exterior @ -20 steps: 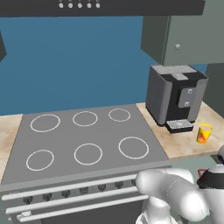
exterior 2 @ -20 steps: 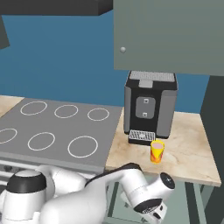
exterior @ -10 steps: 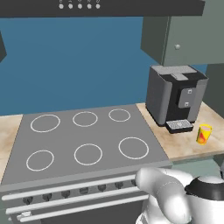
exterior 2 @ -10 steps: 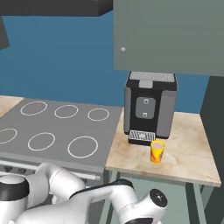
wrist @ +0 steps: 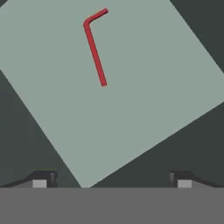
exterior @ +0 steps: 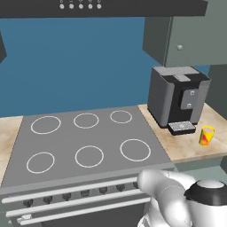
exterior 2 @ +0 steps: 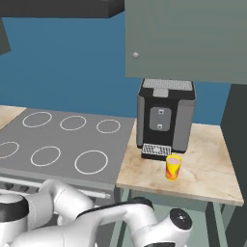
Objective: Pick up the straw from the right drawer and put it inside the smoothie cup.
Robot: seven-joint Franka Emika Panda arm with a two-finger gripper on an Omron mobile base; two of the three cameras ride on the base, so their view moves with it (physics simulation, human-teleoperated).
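A thin red straw (wrist: 95, 52) with a bent top end lies flat on the pale grey-green floor of the open right drawer (wrist: 140, 109), in the upper left of the hand view. My gripper (wrist: 112, 181) hangs above the drawer, open, its two dark fingertips (wrist: 41, 180) wide apart with nothing between them. The straw is well ahead of the fingertips and apart from them. The small yellow smoothie cup (exterior: 206, 135) (exterior 2: 173, 167) with a red-orange patch stands upright on the wooden counter in front of the coffee machine.
A dark coffee machine (exterior: 177, 99) (exterior 2: 165, 118) stands right behind the cup. The grey cooktop (exterior: 88, 142) (exterior 2: 62, 140) lies to the left, with the oven's knobs (exterior: 66, 195) below it. A grey wall cabinet (exterior 2: 183, 38) hangs above the wooden counter (exterior 2: 207, 169).
The arm has sunk lower and swung to the left, below the counter's front edge. The cup and the coffee machine have not moved.
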